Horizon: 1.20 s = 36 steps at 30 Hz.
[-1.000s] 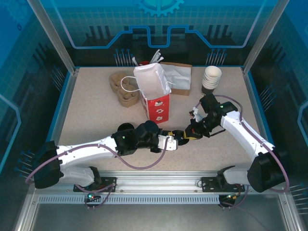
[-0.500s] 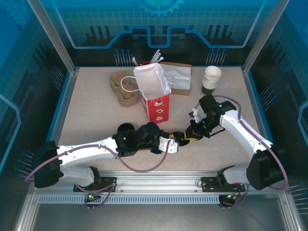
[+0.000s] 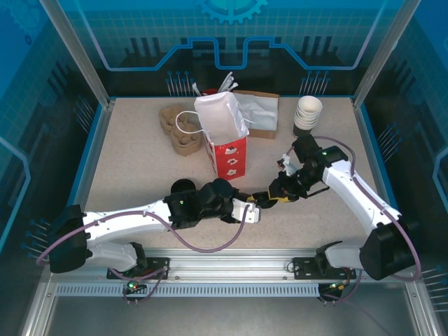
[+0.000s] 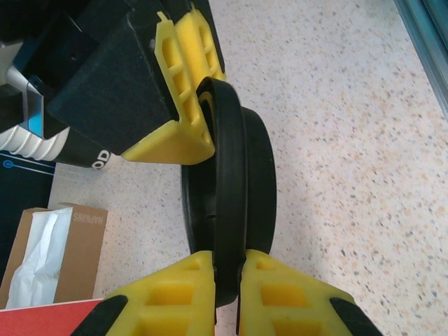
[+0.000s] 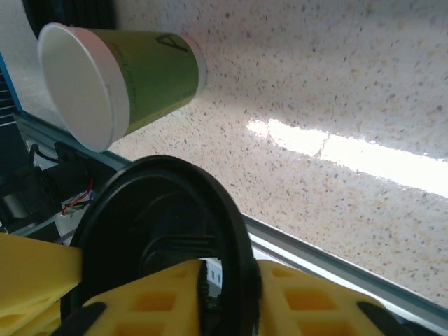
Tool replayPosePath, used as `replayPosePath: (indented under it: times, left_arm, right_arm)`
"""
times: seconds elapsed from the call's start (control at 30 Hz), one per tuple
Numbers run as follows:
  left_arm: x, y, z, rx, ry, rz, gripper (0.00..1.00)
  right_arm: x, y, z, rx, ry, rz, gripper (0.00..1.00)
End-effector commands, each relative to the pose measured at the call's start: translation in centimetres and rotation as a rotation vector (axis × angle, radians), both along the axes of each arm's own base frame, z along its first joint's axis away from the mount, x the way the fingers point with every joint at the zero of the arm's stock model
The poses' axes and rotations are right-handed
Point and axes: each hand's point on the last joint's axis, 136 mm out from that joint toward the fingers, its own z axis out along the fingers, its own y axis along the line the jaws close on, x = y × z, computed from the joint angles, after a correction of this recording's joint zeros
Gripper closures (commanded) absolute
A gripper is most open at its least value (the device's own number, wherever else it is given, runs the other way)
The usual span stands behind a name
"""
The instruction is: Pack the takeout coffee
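**LID HANDOVER: FAULT CONDITIONS**

**Status.** My left gripper (image 4: 225,264) has its fingers pressed onto the rim of the black lid (image 4: 234,175), which stands on edge over the table (image 4: 350,140). My right gripper (image 5: 231,269) straddles another part of the same rim. Whether its fingers press or stand just clear, I cannot tell. The takeout coffee (image 5: 150,73), a green cup with a white end turned toward my right wrist camera, is on the table near an edge. It is apart from both grippers and has no lid on it.

**Faults, as I judge them.**
1. Lid drop. My left hold takes only a thin rim. If the right side lets go before that hold is firm, the lid may pivot, fall and roll.
2. Finger clash. Both sets of fingertips work close together, so a crooked withdrawal may knock the lid askew.
3. Cup upset. The cup looks light, and a passing arm may tip it.
4. Mis-seating. A tilted lid will not close the cup for the paper bag (image 3: 227,143).
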Motion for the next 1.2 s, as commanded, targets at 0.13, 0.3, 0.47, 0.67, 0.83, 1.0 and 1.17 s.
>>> replayPosePath:
  times: [0.13,0.3,0.47,0.67,0.83,1.0,1.17]
  left_arm:
    - [0.5,-0.1,2.9,-0.119,0.035,0.066,0.93]
    - [0.6,0.3,3.4,-0.167,0.127,0.113,0.93]
    - [0.6,1.1,4.1,-0.246,0.302,0.178,0.93]
    - [0.8,2.6,4.9,-0.326,0.485,0.302,0.93]
    - [0.4,4.0,6.1,-0.421,0.642,0.387,0.93]
    - [-0.2,5.3,6.7,-0.486,0.753,0.434,0.92]
    - [-0.3,6.8,6.6,-0.52,0.842,0.514,0.87]
  right_arm:
    - [1.4,-1.4,4.2,0.077,-0.149,-0.098,0.57]
    - [2.1,-2.8,6.0,0.097,-0.247,-0.164,0.53]
    - [2.3,-3.0,7.3,0.135,-0.336,-0.17,0.51]
    - [2.6,-2.7,8.3,0.173,-0.428,-0.159,0.49]
    - [2.7,-2.3,8.5,0.21,-0.45,-0.154,0.49]
    - [3.0,-1.8,7.7,0.245,-0.418,-0.16,0.49]
    - [3.1,-1.0,7.0,0.265,-0.401,-0.153,0.49]
